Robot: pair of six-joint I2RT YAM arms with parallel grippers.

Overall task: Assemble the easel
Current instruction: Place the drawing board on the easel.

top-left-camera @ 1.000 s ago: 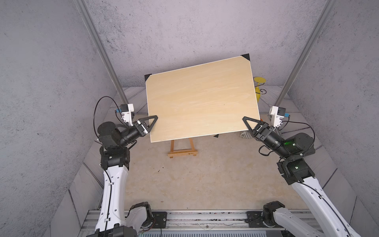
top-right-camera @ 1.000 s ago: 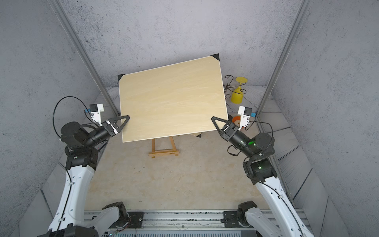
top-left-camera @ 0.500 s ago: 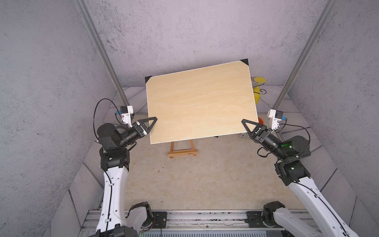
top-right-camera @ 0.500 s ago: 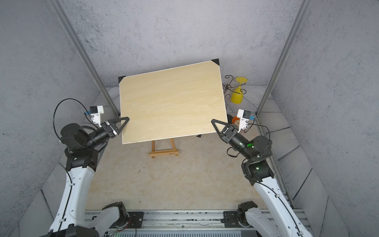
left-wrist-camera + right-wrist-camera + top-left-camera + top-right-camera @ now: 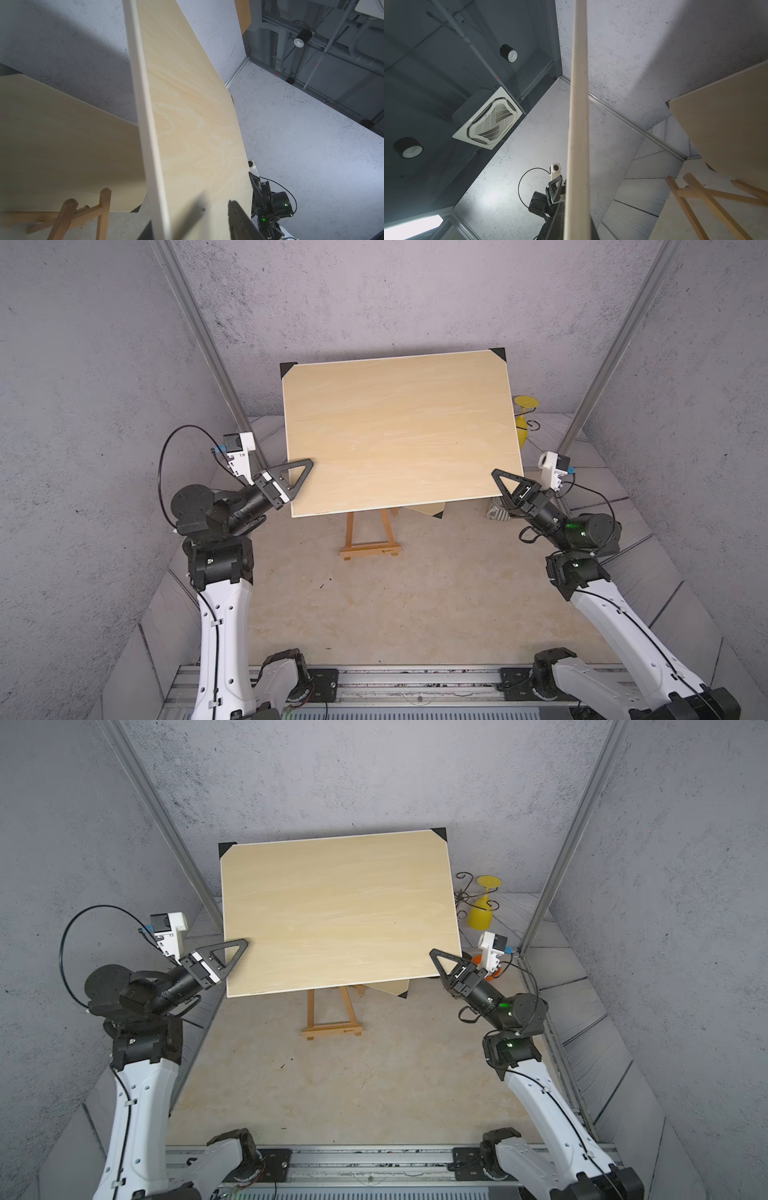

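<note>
A large pale wooden board [image 5: 399, 431] [image 5: 336, 911] with black corner pieces hangs tilted above the table in both top views. My left gripper [image 5: 305, 467] [image 5: 191, 220] straddles its left edge with the jaws open; one finger [image 5: 239, 220] stands off the board's face. At the right edge my right gripper [image 5: 496, 473] [image 5: 576, 224] is shut on the board, a finger pressed against each face. The small wooden easel [image 5: 370, 535] [image 5: 330, 1017] stands on the table below. A second board [image 5: 428, 510] [image 5: 62, 135] lies under the held one, mostly hidden.
An upturned yellow glass [image 5: 484, 903] hangs in a wire rack at the back right. A striped object [image 5: 496, 512] and an orange one [image 5: 482, 962] lie under my right wrist. Grey walls and metal posts [image 5: 195, 323] close in both sides.
The board's left side has risen, so the board lies closer to level. My left gripper's jaws have spread apart on its edge. The right arm has shifted slightly, still gripping.
</note>
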